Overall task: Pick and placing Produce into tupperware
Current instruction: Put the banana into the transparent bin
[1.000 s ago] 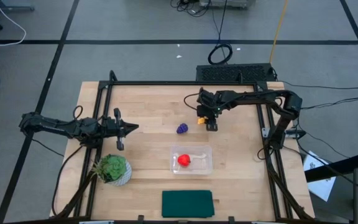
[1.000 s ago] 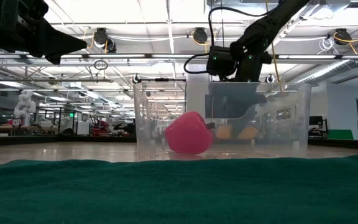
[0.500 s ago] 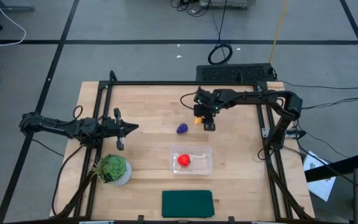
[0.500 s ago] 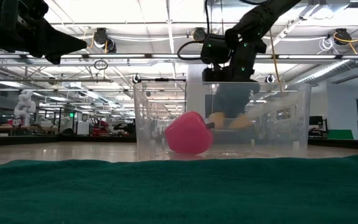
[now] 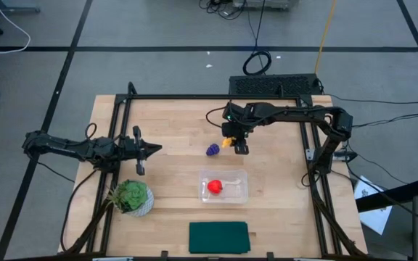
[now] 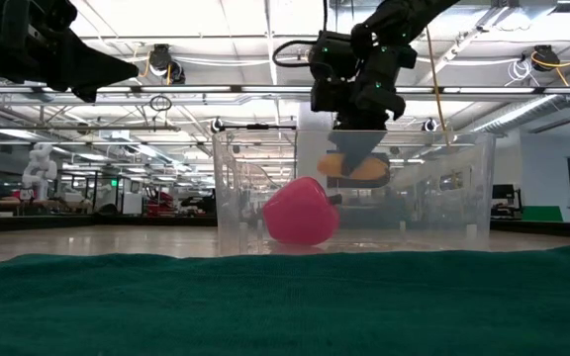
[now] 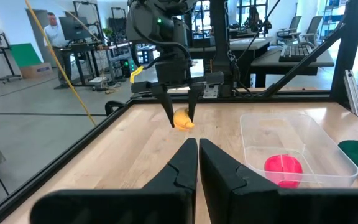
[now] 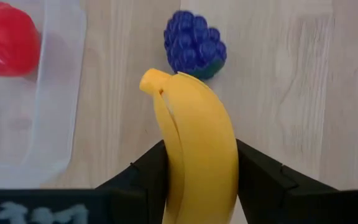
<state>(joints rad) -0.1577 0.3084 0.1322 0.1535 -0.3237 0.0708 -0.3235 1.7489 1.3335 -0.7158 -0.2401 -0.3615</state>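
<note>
While the left gripper [image 5: 153, 149] hangs over the pale wooden table [image 5: 173, 116] with its tapered dark fingers pressed together on nothing, a leafy green plant [image 5: 130, 193] in a white pot sits just in front of it. Farther right lies the knobbly purple grape bunch [image 5: 212, 149], bare on the wood. Beside it, lifted off the table, the right gripper [image 5: 232, 143] pinches the smooth, curved yellow banana [image 8: 194, 146] between its fingers. Nearer the front edge, the clear, round-cornered tupperware [image 5: 234, 196] holds the glossy round red fruit [image 5: 215, 186]. A flat dark green cloth [image 5: 218, 236] lies in front of it.
</note>
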